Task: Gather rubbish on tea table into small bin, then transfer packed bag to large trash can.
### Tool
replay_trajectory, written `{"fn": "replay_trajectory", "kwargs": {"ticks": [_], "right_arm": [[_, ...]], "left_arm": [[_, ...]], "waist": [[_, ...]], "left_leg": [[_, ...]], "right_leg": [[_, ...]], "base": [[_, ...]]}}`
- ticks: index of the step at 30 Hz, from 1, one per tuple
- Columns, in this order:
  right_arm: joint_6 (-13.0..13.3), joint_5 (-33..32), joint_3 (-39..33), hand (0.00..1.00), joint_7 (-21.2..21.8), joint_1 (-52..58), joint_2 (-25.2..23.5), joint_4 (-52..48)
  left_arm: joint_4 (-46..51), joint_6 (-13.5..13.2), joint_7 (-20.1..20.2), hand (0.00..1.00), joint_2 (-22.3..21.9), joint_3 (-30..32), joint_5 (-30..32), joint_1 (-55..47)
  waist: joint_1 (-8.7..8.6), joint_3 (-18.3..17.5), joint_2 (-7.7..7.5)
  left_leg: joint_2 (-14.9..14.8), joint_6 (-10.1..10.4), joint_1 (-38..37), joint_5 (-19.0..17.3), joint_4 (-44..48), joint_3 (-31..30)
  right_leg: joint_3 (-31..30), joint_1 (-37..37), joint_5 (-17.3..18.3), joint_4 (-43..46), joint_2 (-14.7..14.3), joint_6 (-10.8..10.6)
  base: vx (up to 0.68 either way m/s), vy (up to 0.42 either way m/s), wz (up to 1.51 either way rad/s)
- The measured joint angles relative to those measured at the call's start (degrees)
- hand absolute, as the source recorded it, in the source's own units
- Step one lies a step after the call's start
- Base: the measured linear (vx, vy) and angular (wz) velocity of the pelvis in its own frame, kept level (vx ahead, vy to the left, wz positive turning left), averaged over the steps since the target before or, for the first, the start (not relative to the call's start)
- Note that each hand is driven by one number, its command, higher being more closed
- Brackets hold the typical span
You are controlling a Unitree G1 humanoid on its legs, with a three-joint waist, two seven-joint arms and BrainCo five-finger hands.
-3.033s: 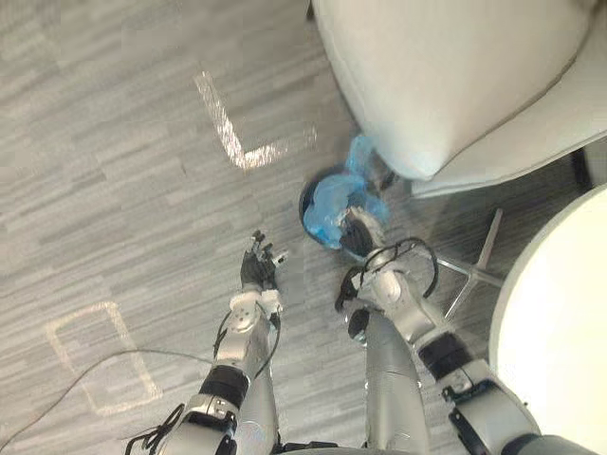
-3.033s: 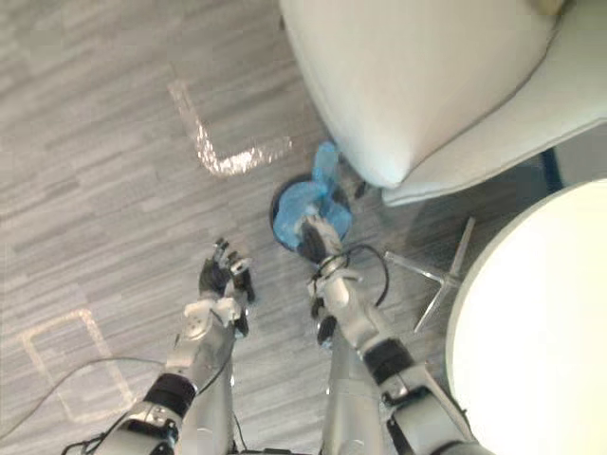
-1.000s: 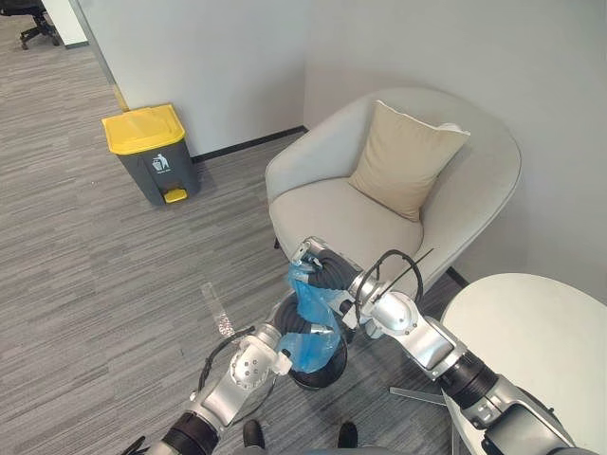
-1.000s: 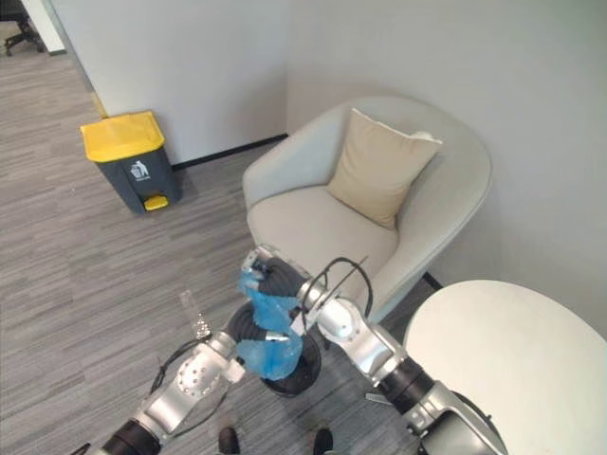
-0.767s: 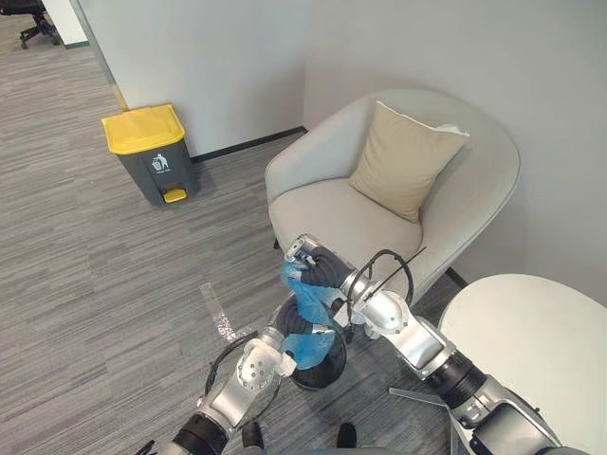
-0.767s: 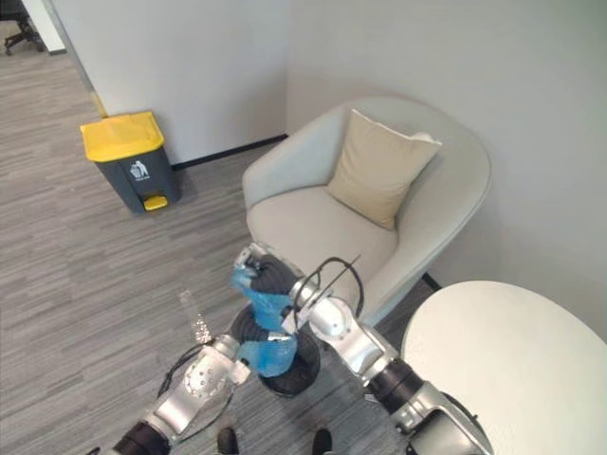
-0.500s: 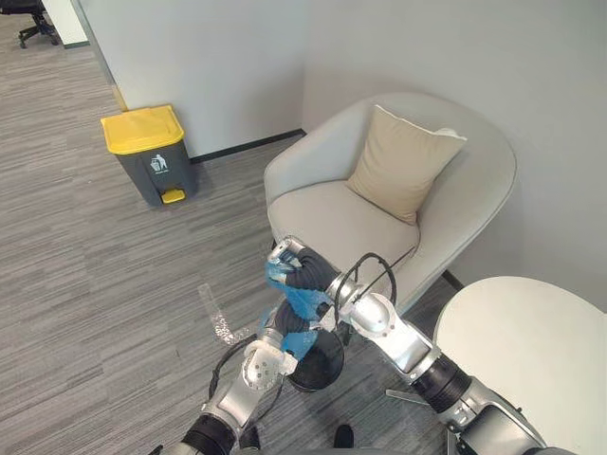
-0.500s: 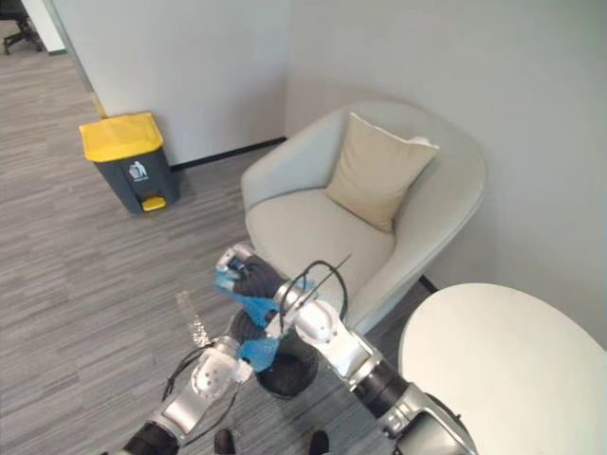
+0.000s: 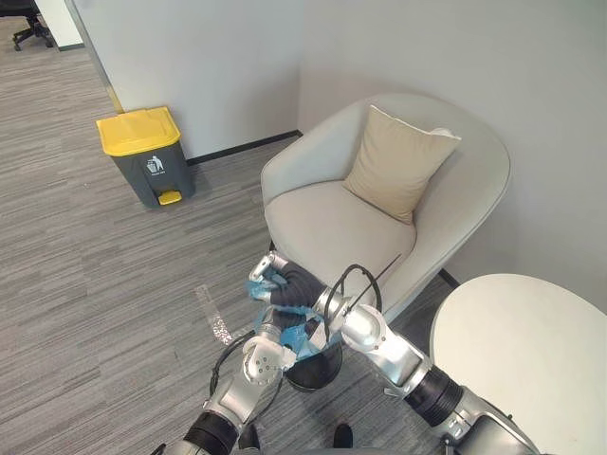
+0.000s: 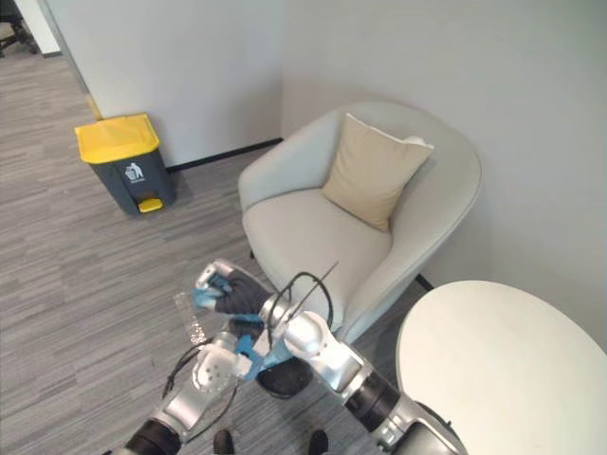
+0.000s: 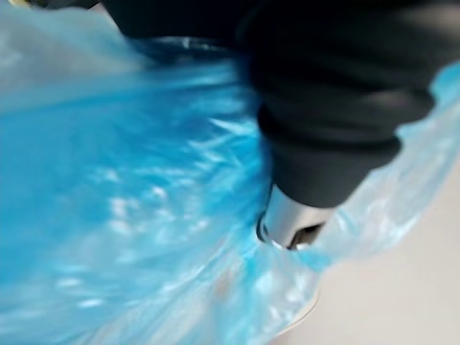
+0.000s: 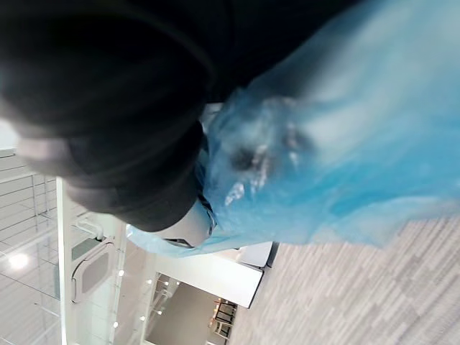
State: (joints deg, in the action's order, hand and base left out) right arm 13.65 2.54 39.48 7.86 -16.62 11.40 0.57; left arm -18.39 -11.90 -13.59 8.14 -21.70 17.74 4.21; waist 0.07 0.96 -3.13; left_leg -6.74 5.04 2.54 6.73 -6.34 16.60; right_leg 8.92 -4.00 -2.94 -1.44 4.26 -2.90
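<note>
A blue plastic rubbish bag (image 9: 305,336) hangs stretched above the small black bin (image 9: 319,368) on the floor in front of the armchair. My right hand (image 9: 288,282) is shut on the bag's gathered top (image 10: 205,297), held up and off to the bin's left. Below it, my left hand (image 9: 266,354) is curled on the bag's lower part. Blue film (image 11: 129,180) bunches against the left hand's dark cover (image 11: 323,108). The same film (image 12: 345,144) spreads past my right hand (image 12: 108,108). The large grey trash can (image 9: 144,156) with a yellow lid stands by the far wall.
A pale armchair (image 9: 332,218) with a beige cushion (image 9: 398,161) stands just behind the bin. The white round tea table (image 9: 531,341) is at the lower right. A strip of tape (image 9: 211,315) marks the grey floor, which runs open towards the trash can.
My right hand has drawn the bag's top up and to the left, away from the bin. The left hand's fingers have curled shut on the bag's lower part.
</note>
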Motion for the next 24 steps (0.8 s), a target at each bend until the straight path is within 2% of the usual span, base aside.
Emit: {"fn": "replay_trajectory", "kwargs": {"ticks": [5,6,10,17,24], "right_arm": [[0.17,6.71,-1.87,1.0,-0.4,5.06,0.37,0.48],[0.47,8.11,-2.77,0.0,-0.78,6.05,0.43,0.48],[1.72,13.37,-5.5,0.0,-2.4,8.52,0.58,0.47],[1.77,20.24,-12.36,0.0,-6.35,12.01,1.07,0.05],[2.26,28.62,-21.32,0.0,-13.47,16.3,2.13,-8.86]], "left_arm": [[4.03,-0.01,-0.01,1.0,-0.01,1.24,-1.12,-0.53],[4.31,-0.01,-0.01,1.0,-0.01,1.36,-1.24,-0.54],[4.69,-0.01,0.03,1.0,-0.04,2.6,-2.21,-0.96],[8.35,-0.08,0.28,1.0,-0.19,5.58,-3.38,-4.18],[8.83,-0.18,0.36,1.0,-0.49,9.95,-4.52,-9.19]], "waist": [[-0.08,0.0,0.0],[-0.08,0.0,-0.01],[-0.21,-0.05,-0.08],[-0.21,-0.42,-0.63],[-0.21,-0.49,-0.71]], "left_leg": [[0.02,-0.01,-0.01,0.0,-0.01,-0.02],[0.02,-0.01,-0.01,0.01,-0.01,-0.02],[0.07,-0.01,-0.09,0.01,-0.01,-0.04],[0.47,-0.05,-0.55,0.01,-0.03,0.03],[0.9,-0.1,-0.68,-0.05,-0.04,0.04]], "right_leg": [[0.01,0.02,0.04,0.02,0.04,-0.06],[0.01,0.03,0.04,0.03,0.05,-0.09],[0.02,0.09,0.07,0.05,0.16,-0.16],[0.02,0.36,0.39,0.34,0.45,-0.7],[0.05,-0.03,1.1,0.92,0.96,-1.32]], "base": [[0.0,0.0,0.0],[0.0,0.0,0.0],[0.0,0.0,0.0],[0.0,0.0,0.0],[0.0,0.0,0.0]]}}
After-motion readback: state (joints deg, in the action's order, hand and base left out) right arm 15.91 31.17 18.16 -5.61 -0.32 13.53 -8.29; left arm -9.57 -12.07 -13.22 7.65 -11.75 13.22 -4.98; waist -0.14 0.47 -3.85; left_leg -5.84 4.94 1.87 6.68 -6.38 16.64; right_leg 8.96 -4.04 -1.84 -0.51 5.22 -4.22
